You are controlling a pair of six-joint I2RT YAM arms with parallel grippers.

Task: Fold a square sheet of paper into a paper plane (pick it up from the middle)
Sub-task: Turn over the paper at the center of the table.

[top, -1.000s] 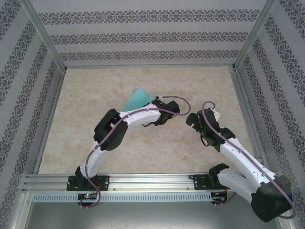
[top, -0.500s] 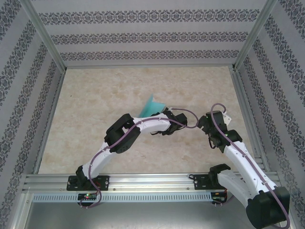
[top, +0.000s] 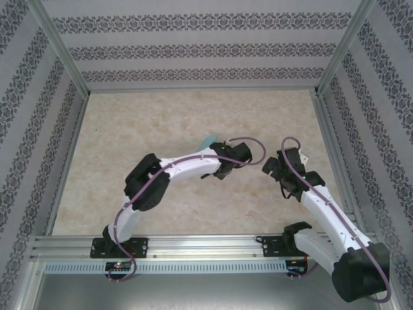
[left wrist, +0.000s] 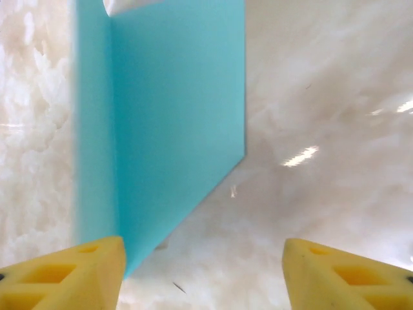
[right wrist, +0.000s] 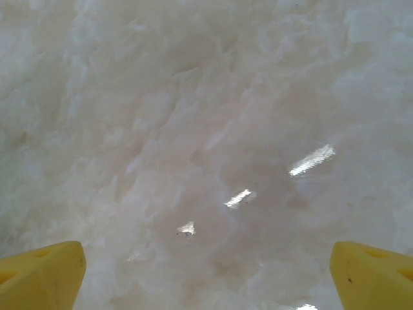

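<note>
Left end effector (left wrist: pixel 206 274) released, jaws apart. Teal sheet of paper (left wrist: pixel 174 110), partly folded, lies mid-counter (left wrist: pixel 322 97), well off every edge, its near corner just beside one fingertip (left wrist: pixel 64 271). Right end effector (right wrist: pixel 206 274) spread wide above counter. Risk: fingertip snags that corner, dragging the paper and springing the crease.

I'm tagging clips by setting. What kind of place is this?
Likely a lab test cell, not a home: an aluminium frame encloses a marble-look table, patterned panels serve as walls, and a left arm and a right arm are bolted to its near rail.
</note>
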